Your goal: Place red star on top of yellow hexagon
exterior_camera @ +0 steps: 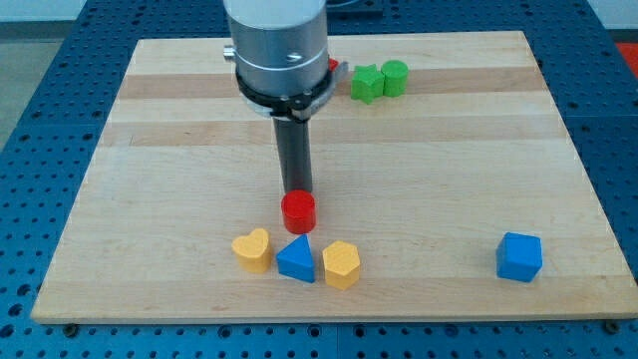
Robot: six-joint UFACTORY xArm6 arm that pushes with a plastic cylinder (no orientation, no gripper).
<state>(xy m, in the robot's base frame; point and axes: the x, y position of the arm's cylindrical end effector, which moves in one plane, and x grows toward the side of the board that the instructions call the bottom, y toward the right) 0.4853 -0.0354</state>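
On a wooden desk (150, 120), a sliver of the red star (334, 68) shows behind the arm at the view's top, well apart from the yellow hexagon (341, 264) near the bottom. The rod has no jaws and grasps nothing. Its tip (297, 189) touches a red cylinder (298, 212). The star looks light, rigid and easy to slide, so it should be pushed squarely.

Bright, even overhead light on my feed; the wooden board (419, 150) shows no glare. Blocks cast only short soft shadows on it. Focus is sharp across the board, edges straight, no blur.
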